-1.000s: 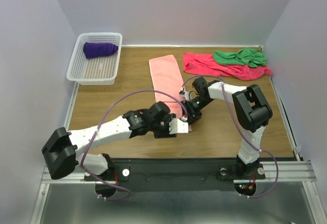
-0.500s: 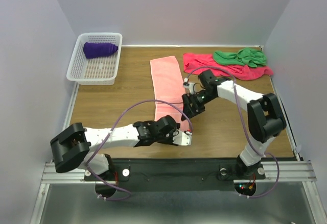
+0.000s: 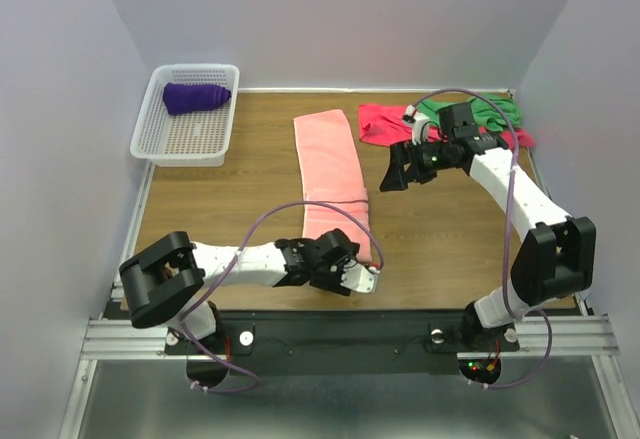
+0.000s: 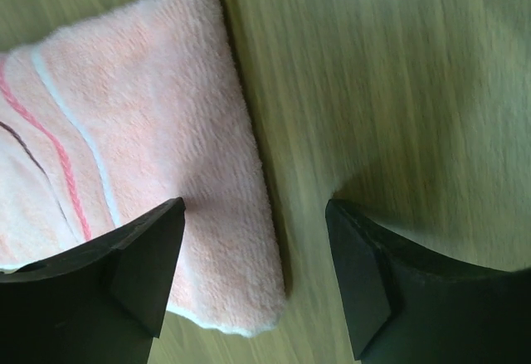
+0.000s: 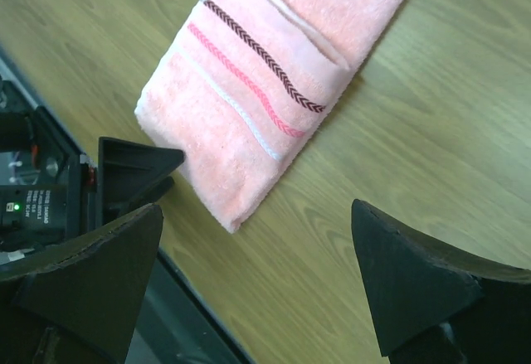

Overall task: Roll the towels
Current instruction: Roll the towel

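Salmon-pink towel (image 3: 335, 174): lies flat as a long strip down the middle of the surface. Its striped end is nearest the arms and looks already folded over to me.
Left hand (image 4: 255, 208): low over the towel's near edge, left of its middle, fingers apart. One hangs over the cloth, the other over bare wood, and it grips nothing.
Right hand (image 3: 393, 171): lifted off to the right of the strip, fingers spread wide, carrying nothing.
Doing the step well: I'd pinch the near fold at both corners and turn it over tight. Then I'd roll away toward the far end, keeping both hands level so the sides stay flush. The fold sits close to the surface's near edge, so the fingers get little room.
Other towels: a purple towel (image 3: 195, 96) sits rolled in the white mesh basket (image 3: 143, 129) at far left. A crimson towel (image 3: 385, 124) and a green towel (image 3: 470, 111) lie crumpled together at far right, the green one on top.
Surface (image 3: 220, 199): wood-grain board.
Room: plain pale walls (image 3: 400, 19) close round three sides, and a metal rail (image 3: 560, 334) carries the arm bases.
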`<state>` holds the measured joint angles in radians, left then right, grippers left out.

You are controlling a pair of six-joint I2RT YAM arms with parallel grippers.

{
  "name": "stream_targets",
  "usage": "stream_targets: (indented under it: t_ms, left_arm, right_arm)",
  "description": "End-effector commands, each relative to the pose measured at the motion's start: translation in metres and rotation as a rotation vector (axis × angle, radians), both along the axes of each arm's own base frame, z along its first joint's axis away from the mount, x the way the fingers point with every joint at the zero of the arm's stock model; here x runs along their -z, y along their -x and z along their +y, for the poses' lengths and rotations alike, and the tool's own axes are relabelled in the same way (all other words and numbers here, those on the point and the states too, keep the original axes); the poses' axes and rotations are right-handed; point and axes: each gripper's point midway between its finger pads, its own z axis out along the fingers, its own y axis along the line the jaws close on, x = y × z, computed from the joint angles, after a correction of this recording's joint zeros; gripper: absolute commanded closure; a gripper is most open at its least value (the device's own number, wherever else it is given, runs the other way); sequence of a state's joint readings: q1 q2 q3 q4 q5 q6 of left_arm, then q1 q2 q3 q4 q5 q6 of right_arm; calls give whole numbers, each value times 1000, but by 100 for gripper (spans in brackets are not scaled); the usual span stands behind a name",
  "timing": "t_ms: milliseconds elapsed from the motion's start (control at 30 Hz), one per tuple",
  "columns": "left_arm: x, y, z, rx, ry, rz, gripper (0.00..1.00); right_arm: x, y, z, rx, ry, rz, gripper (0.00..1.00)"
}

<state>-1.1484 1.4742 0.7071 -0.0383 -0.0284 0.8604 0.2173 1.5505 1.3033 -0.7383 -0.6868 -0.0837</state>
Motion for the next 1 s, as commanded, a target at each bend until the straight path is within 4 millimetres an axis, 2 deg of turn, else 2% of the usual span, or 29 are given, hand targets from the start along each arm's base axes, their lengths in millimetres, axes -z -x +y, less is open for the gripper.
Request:
stream_targets:
  t_ms: [0, 67, 100, 167, 200, 233, 267, 300, 367, 433, 500, 600, 633, 667, 700, 733, 800, 900, 967]
  left_arm:
    - [1, -16, -6, -25, 9, -15, 21]
    - [6, -22, -4, -42, 0, -1, 26]
    - [8, -29, -3, -62, -6, 7, 33]
    - [11, -30, -5, -61, -4, 50, 43]
    - [11, -31, -4, -62, -8, 86, 56]
    - [10, -30, -5, -60, -4, 109, 62]
    - [6, -28, -5, -63, -6, 141, 67]
    - [2, -25, -6, -56, -1, 167, 80]
    - [-9, -15, -9, -27, 16, 253, 93]
    - [-20, -3, -13, 5, 42, 340, 99]
    - [-30, 13, -14, 53, 31, 442, 100]
    - [-39, 26, -12, 91, 16, 590, 100]
    - [-41, 20, -7, 75, 18, 634, 100]
    - [-50, 20, -6, 74, 13, 682, 100]
    - [-42, 18, -4, 54, -10, 751, 100]
    - [-46, 18, -6, 91, 7, 802, 100]
    - [-46, 5, -1, 51, -9, 909, 100]
    - [-53, -7, -5, 55, 16, 988, 100]
    - [-43, -15, -3, 25, 16, 1049, 100]
  right_arm:
    - [-39, -14, -6, 27, 19, -181, 0]
    - [-47, -12, -9, 33, 23, -224, 0]
    - [-48, -13, -12, 48, 36, -237, 0]
    - [-52, -10, -16, 52, 51, -268, 0]
    - [-52, -9, -18, 52, 57, -279, 0]
    - [-51, -7, -20, 48, 63, -289, 0]
    - [-57, -5, -22, 51, 64, -323, 0]
    - [-59, -4, -23, 51, 66, -333, 0]
    - [-66, -1, -27, 46, 75, -380, 0]
    - [-72, 2, -30, 32, 85, -421, 0]
    - [-81, 6, -32, 26, 88, -465, 0]
    - [-92, 14, -34, -12, 92, -535, 0]
    - [-95, 18, -33, -26, 84, -548, 0]
    - [-98, 24, -29, -49, 65, -557, 0]
    - [-100, 29, -28, -62, 55, -558, 0]
    - [-102, 41, -28, -95, 50, -565, 0]
    - [-107, 50, -29, -103, 47, -581, 0]
    - [-104, 61, -35, -110, 82, -582, 0]
    - [-99, 74, -37, -173, 102, -558, 0]
